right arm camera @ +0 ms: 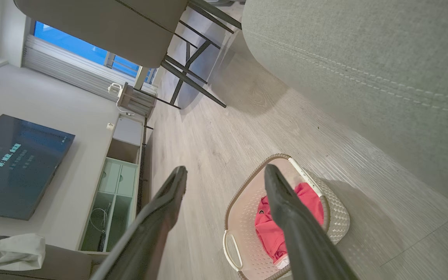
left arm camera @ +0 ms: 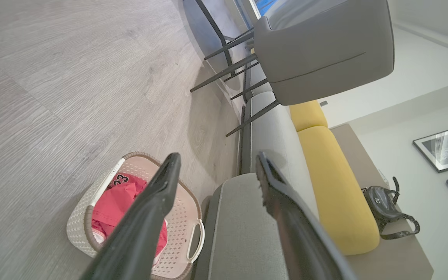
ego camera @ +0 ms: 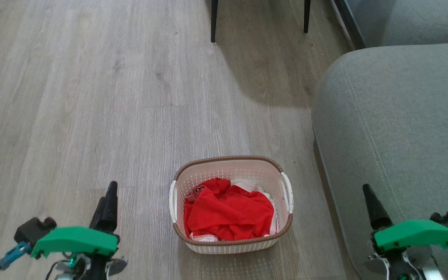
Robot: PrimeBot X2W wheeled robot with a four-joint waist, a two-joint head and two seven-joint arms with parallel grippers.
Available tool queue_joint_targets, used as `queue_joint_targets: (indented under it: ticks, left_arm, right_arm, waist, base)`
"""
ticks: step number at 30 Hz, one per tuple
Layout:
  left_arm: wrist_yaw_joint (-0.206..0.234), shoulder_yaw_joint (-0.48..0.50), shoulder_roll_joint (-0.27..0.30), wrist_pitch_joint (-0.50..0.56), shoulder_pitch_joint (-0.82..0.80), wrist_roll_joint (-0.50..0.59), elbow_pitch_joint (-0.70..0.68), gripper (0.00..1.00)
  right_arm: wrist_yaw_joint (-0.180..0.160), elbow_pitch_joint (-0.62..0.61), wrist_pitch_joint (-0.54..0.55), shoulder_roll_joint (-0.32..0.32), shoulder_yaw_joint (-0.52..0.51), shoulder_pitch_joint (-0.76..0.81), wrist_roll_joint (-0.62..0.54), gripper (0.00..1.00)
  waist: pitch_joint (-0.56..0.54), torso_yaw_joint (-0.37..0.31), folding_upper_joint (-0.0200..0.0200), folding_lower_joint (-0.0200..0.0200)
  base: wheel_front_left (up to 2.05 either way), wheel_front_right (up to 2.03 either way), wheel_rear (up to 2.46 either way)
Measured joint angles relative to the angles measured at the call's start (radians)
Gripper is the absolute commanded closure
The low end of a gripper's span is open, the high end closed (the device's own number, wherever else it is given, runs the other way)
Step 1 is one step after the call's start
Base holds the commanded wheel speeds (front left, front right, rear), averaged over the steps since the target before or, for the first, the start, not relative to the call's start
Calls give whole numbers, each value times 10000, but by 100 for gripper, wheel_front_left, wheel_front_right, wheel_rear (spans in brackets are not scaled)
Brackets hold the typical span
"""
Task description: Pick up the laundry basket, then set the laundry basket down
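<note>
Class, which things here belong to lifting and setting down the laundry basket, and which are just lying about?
Job: laundry basket with red jersey inside; left gripper and right gripper, both open.
Lying about: grey sofa, grey chair, black handbag, television.

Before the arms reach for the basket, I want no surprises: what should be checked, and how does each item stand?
1. Laundry basket upright on floor: ok.
2. Left handle and right handle clear of red garment: ok.
3. Left gripper, jaws open, empty: ok.
4. Right gripper, jaws open, empty: ok.
5. Room between right handle and sofa: ok.
</note>
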Motion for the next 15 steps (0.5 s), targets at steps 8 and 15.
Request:
queue_joint_targets:
  ticks: [8, 15]
  left_arm:
    - [174, -148, 2, -213, 33, 1390, -102, 0]
    - [326, -257, 25, -395, 190, 2341, -180, 0]
  right_arm:
    - [0, -111, -232, -4, 261, 3, -1108, 0]
    - [0, -199, -399, -6, 368, 19, -1856, 0]
  waist:
    - [-17, -1, 0, 0]
    - [-21, -6, 0, 0]
  base:
    - [0, 0, 0]
    - [0, 0, 0]
